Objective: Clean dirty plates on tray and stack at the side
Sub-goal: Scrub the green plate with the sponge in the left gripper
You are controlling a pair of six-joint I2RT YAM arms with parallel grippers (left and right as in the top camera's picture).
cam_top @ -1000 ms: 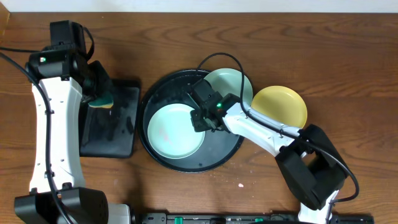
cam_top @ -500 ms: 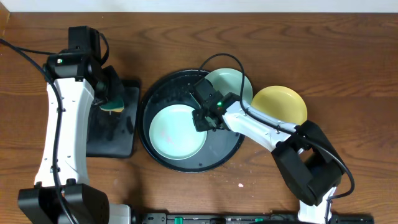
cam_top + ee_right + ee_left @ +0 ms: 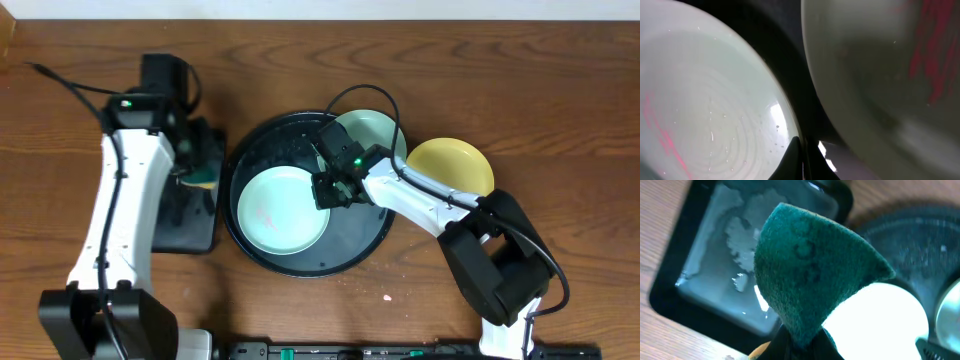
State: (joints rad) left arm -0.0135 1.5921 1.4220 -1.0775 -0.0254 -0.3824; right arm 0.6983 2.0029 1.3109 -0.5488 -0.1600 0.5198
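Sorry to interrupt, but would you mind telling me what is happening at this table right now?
The robot is washing plates. The left gripper holds a green sponge at the edge of the rectangular black tray, beside the round black tray. The right gripper pinches the rim of a pink-streaked mint-green plate lying in the round tray. A second mint-green plate overlaps the tray's far rim, and a yellow plate sits on the table beside it.

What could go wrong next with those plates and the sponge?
The right gripper seems to pinch only the rim of the mint plate on the round tray; scrubbing might tip it. The second mint plate overhangs the tray's rim beside that arm and could get knocked. The sponge in the left gripper might drip on the table.
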